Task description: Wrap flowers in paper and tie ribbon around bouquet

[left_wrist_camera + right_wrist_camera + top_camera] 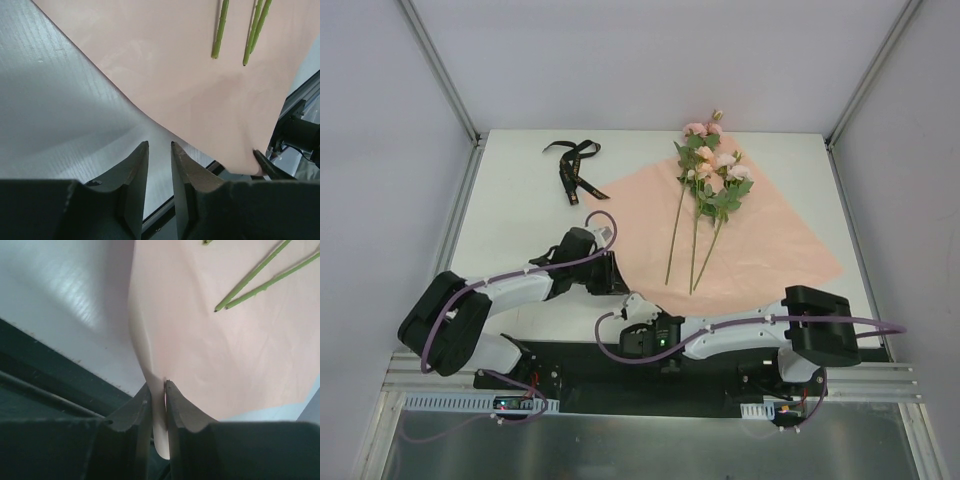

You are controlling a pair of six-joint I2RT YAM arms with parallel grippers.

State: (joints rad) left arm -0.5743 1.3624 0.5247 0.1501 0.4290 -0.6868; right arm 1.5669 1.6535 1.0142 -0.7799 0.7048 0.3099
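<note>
Right gripper (157, 386) was clamped on the near corner of the paper (225, 340). Left gripper (160, 146) hung just beside the sheet's left edge, jaws narrowly apart, empty. Flowers (710, 180) lay on the paper, blossoms far. Ribbon (572, 165) lay by its far-left corner.

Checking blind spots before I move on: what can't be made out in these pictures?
- The right gripper: fingers lost under its own wrist, top view.
- The flowers: blossoms cut off by the frame edge, both wrist views.
- The ribbon: markings too small, top view.
- The paper: near corner covered by the arms, top view.
</note>
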